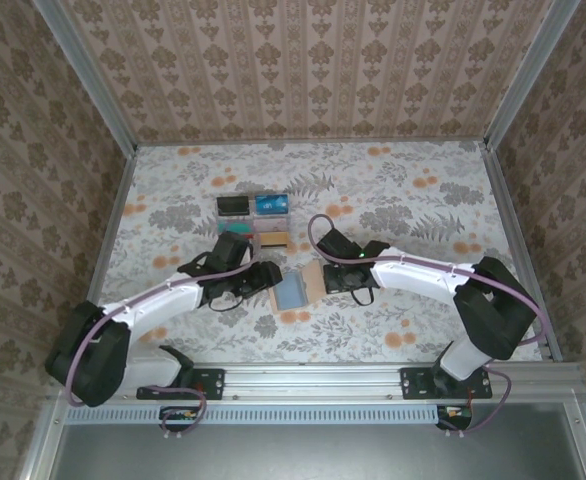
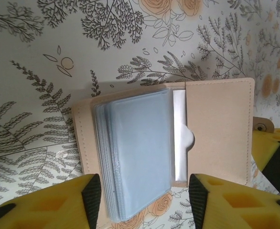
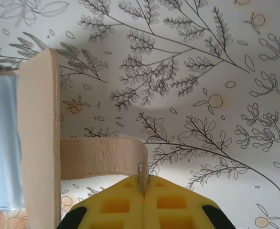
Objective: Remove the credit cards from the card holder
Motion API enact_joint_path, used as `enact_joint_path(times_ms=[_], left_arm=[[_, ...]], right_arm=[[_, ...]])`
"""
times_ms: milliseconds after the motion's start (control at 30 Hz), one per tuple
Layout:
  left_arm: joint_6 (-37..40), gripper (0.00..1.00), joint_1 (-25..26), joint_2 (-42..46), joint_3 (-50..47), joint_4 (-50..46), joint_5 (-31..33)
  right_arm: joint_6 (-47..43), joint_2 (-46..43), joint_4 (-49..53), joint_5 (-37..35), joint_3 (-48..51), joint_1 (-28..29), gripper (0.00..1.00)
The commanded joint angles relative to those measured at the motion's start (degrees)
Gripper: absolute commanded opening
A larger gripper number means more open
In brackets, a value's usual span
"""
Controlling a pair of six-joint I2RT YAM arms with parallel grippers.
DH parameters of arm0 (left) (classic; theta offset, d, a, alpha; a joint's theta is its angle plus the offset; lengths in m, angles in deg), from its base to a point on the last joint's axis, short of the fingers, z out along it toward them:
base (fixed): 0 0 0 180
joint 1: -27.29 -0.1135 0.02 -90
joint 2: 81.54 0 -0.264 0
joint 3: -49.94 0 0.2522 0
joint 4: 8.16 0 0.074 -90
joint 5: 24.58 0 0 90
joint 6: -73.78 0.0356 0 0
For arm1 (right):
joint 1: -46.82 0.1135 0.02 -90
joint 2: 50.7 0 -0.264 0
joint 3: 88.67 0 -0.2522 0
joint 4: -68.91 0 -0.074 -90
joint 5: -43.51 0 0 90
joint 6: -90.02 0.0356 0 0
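Card holder (image 1: 295,288) lay open at the centre of the top view, with credit cards (image 1: 235,205) above it. In the left wrist view your left gripper (image 2: 145,202) stood half-wide astride the sleeves (image 2: 137,152); closing squarely on one card edge looked wisest. In the right wrist view, bottom centre, your right gripper (image 3: 143,183) pinched the strap (image 3: 102,158).

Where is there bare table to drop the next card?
Free: the table right of the blue card, between the right arm and back wall; also left of the black card, toward the left wall. Crowded: the centre, where the left gripper and right gripper meet at the card holder, several more cards behind it.
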Motion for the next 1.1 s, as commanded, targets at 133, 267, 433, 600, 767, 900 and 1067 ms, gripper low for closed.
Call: enact_joint_path(times_ms=[133,267,433,600,767,900,1067], left_arm=[[-0.7,0.48,0.5,-6.1,3.5,0.6,-1.6],[-1.0,0.42,0.5,-7.9,3.9,2.3,-2.9],[-1.1,0.41,0.5,-9.4,4.0,2.1,-2.8],[-1.4,0.38,0.5,-10.6,4.1,3.3,-3.8],[-1.3,0.38,0.6,-11.5,4.3,3.4,-4.0],[-1.5,0.38,0.6,-12.3,4.3,3.6,-4.3],[-1.5,0.38,0.6,-13.0,4.6,6.1,-7.1]], right_arm=[[0.8,2.1,-1.3,0.5,1.4,-0.3,0.04],[0.8,2.6,-1.8,0.8,1.8,-0.3,0.04],[1.1,3.0,-2.4,1.1,2.0,-0.3,0.04],[1.1,3.5,-2.5,1.2,1.9,-0.3,0.04],[1.0,3.8,-2.6,1.6,1.6,-0.2,0.04],[0.9,4.0,-2.5,1.6,1.4,-0.3,0.04],[1.0,4.4,-2.6,2.0,1.3,-0.3,0.04]])
